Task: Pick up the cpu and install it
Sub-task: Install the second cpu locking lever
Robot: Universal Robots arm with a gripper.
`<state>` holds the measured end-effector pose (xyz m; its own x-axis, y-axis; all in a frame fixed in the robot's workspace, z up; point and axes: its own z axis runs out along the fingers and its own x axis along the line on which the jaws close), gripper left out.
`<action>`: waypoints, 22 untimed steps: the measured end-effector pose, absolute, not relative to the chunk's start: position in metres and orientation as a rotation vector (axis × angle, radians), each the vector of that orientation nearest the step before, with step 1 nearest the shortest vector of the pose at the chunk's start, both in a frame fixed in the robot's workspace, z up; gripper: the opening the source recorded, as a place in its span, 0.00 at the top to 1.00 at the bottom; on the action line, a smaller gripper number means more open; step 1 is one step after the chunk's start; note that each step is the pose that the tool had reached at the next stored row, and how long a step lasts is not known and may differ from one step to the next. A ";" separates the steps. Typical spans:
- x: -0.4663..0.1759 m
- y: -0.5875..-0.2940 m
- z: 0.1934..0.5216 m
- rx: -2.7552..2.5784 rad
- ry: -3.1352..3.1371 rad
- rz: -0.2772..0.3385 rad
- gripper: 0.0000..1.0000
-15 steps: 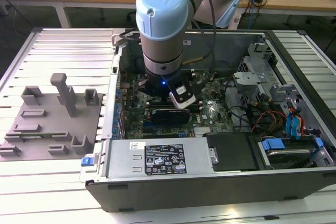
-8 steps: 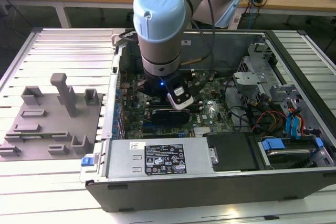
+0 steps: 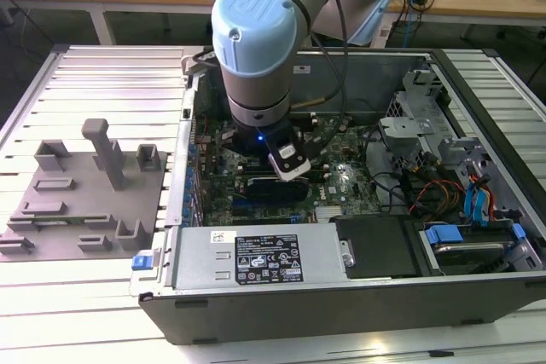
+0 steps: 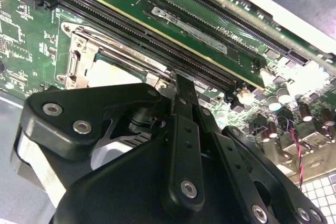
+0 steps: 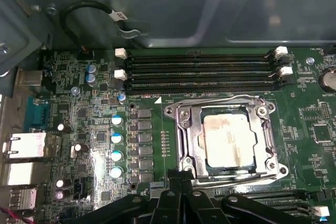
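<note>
Silver-topped cpu [image 5: 229,139], seated inside the metal-framed socket [image 5: 181,140] beside the memory slots [image 5: 199,69], seems light, rigid and fragile underneath, best gripped by its edges; the gripper [image 5: 181,192] hovers just beside the socket, fingers drawn together, empty.

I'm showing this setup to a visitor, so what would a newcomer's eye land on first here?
Probably the big blue-capped robot arm reaching down into the open computer case, centre of the exterior view. Next, in the first wrist view, the pale silver cpu lying within the metal-framed socket on the green motherboard.
</note>
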<state>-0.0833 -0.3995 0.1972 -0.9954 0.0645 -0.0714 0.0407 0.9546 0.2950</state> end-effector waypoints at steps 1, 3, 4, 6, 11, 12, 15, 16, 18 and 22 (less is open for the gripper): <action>-0.084 -0.400 0.196 0.088 3.025 0.456 0.89; -0.085 -0.399 0.195 0.099 3.022 0.463 0.89; -0.085 -0.399 0.195 0.102 3.022 0.463 0.89; -0.086 -0.399 0.195 0.106 3.021 0.463 0.89; -0.087 -0.399 0.193 0.117 3.020 0.462 0.89; -0.087 -0.399 0.193 0.117 3.021 0.455 0.89; -0.087 -0.399 0.200 0.116 3.021 0.451 0.89; -0.087 -0.399 0.206 0.116 3.021 0.450 0.89; -0.087 -0.399 0.213 0.116 3.022 0.449 0.89; -0.088 -0.399 0.226 0.119 3.023 0.433 0.89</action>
<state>-0.0875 -0.3986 0.2257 -0.9934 0.0887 -0.0734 0.0645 0.9570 0.2830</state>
